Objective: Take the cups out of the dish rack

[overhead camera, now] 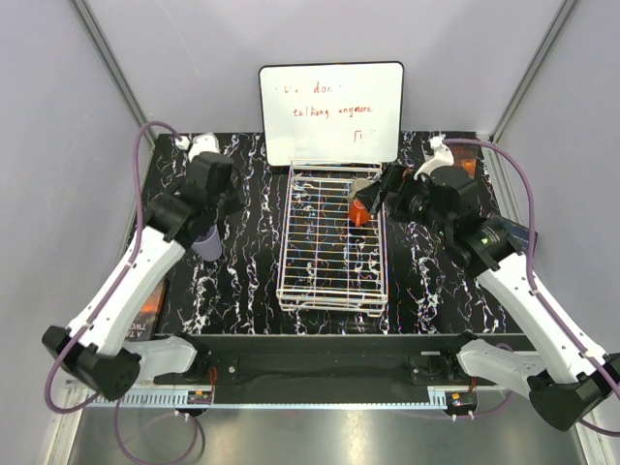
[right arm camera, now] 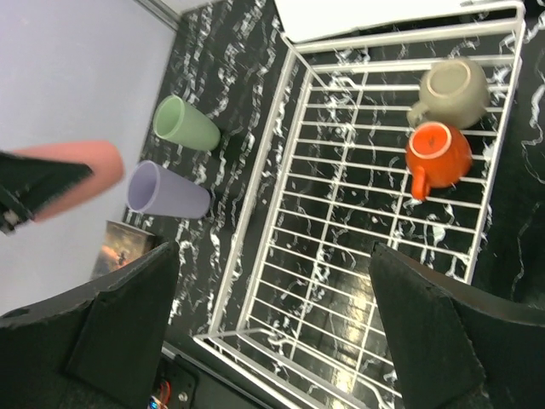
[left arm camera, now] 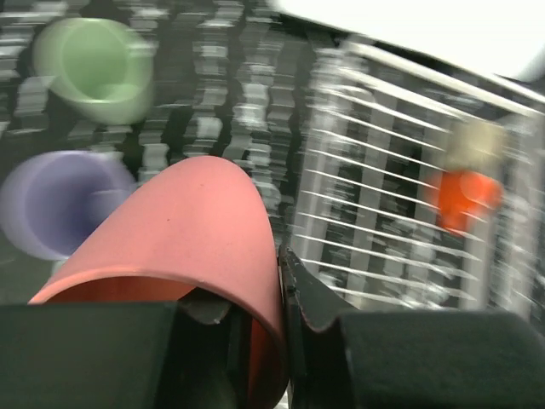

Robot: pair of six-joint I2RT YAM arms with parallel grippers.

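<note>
Table (overhead camera: 242, 281): rack (overhead camera: 320, 262), green cup (right arm camera: 186, 125), lavender cup (right arm camera: 167, 191)

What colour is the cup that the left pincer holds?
Pink. The plain plastic tumbler shows best in the left wrist view.

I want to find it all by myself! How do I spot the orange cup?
Look at the white wire dish rack in front of the whiteboard. Near its far right corner, pick the orange cup with a handle, not the beige-grey cup beside it.

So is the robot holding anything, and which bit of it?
Yes. The left gripper pinches the pink cup by its rim, at the open end. The right gripper is open and holds nothing.
</note>
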